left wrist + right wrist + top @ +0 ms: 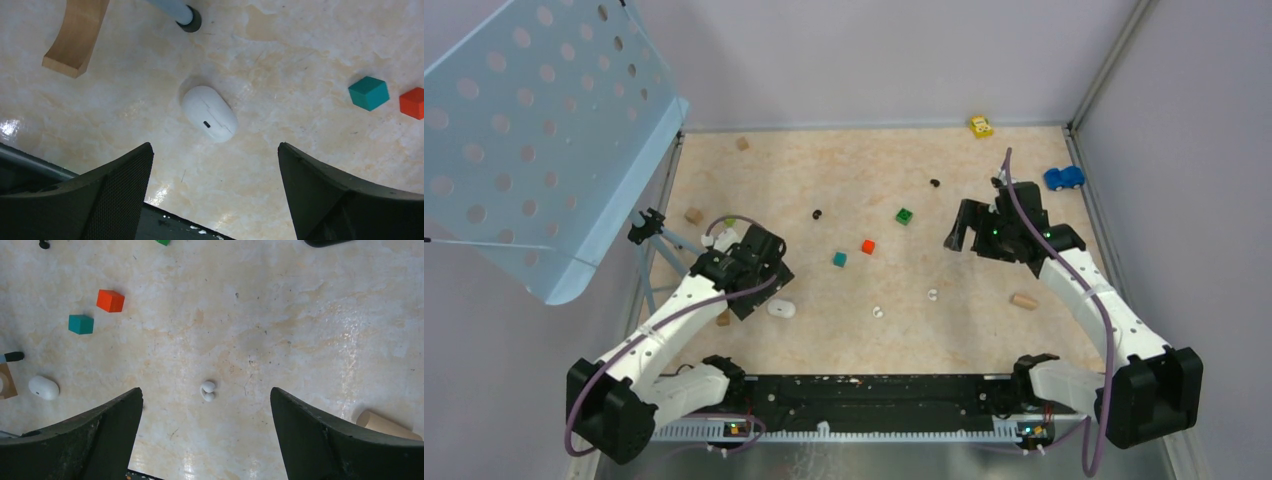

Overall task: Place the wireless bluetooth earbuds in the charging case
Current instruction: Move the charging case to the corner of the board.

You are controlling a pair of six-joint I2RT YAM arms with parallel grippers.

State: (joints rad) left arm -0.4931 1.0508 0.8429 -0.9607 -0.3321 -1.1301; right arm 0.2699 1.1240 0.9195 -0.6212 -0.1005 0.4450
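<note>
Both spread wide and empty: my left gripper point(214, 147) hangs over the white charging case point(209, 113), my right gripper point(205, 390) over one white earbud point(208, 391) on the table point(984, 330).

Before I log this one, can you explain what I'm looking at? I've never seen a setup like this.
Two robot arms are bolted at the near edge of a table, each ending in a two-finger gripper. The wide picture looks down from above and behind them. The other two come from a camera on each wrist, so the dark wedges at the bottom are that arm's own fingers. The left gripper hangs open close to a white charging case, which looks closed. The right gripper hangs open with one white bud in its view. Neither holds anything. Loose on the table lie white earbuds, black earbuds, coloured cubes, toy cars and wooden pieces.
</note>
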